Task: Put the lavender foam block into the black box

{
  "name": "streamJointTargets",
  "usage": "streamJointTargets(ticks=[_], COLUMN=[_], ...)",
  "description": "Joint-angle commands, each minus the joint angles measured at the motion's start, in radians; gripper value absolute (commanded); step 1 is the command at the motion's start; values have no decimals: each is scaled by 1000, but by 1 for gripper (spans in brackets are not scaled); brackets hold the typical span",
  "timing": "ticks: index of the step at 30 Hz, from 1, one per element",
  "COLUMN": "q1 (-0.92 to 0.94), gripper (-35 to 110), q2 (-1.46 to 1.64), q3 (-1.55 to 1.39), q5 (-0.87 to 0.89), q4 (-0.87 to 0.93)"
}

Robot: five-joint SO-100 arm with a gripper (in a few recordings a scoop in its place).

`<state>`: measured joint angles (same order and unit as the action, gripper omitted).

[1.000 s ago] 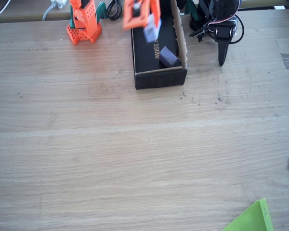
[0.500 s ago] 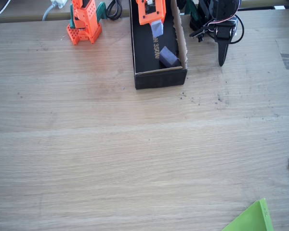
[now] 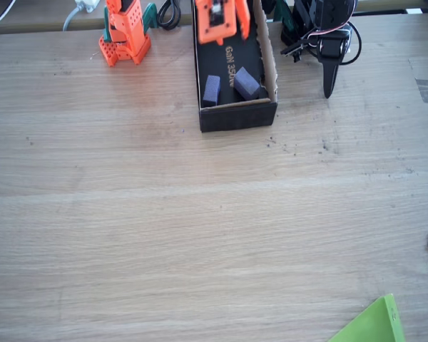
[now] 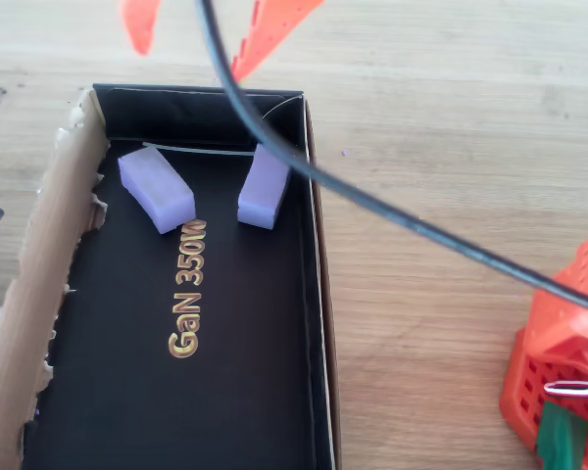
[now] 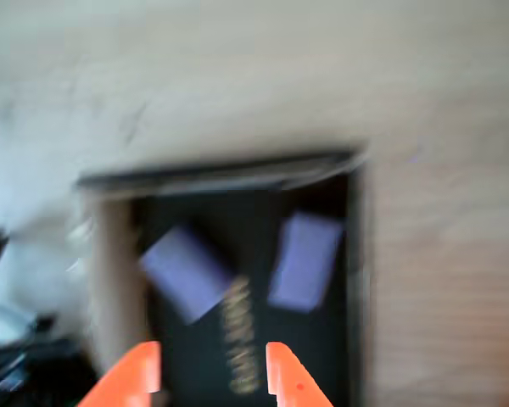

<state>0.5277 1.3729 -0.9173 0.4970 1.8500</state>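
The black box point(image 3: 237, 114) stands at the back of the table, its raw brown wall point(image 3: 269, 50) on the right in the fixed view. The lavender foam block point(image 3: 211, 90) lies on the box floor by the black side wall. The overhead view shows the lavender foam block point(image 4: 265, 186) leaning against that wall, and it is blurred in the wrist view point(image 5: 304, 260). A second, similar block point(image 3: 247, 83) point(image 4: 157, 189) lies beside it near the brown wall. My orange gripper point(image 3: 221, 21) point(image 4: 187, 61) point(image 5: 210, 356) hovers open and empty over the box.
The arm's orange base point(image 3: 125, 35) point(image 4: 559, 372) stands just left of the box in the fixed view. A black cable point(image 4: 372, 201) crosses over the box in the overhead view. A green sheet corner point(image 3: 371, 324) lies at the front right of the table.
The gripper carried the lavender block over the box, opened and let it go. The block now lies on the box floor. The other block has not moved.
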Motion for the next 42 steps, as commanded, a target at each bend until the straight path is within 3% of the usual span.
streamJointTargets(ticks=[1,7,11,14,18,23,27,32,35,42], q1=[137,472,827,950,923,830,808,824,828,873], gripper=[14,13,2,0,0,0,0,0,0,0], q2=[107,433,718,868,1052,1212,1356,1663,1637,1664], q3=[-37,-299,-621,-830,-1120,-1448,-1680,-1921,-1934,-1936], q5=[87,52,-34,-155,-179,-57,-112,-170,-216,-202], q4=[23,-6,-160,-342,-555,-762,-887,-834,-847,-653])
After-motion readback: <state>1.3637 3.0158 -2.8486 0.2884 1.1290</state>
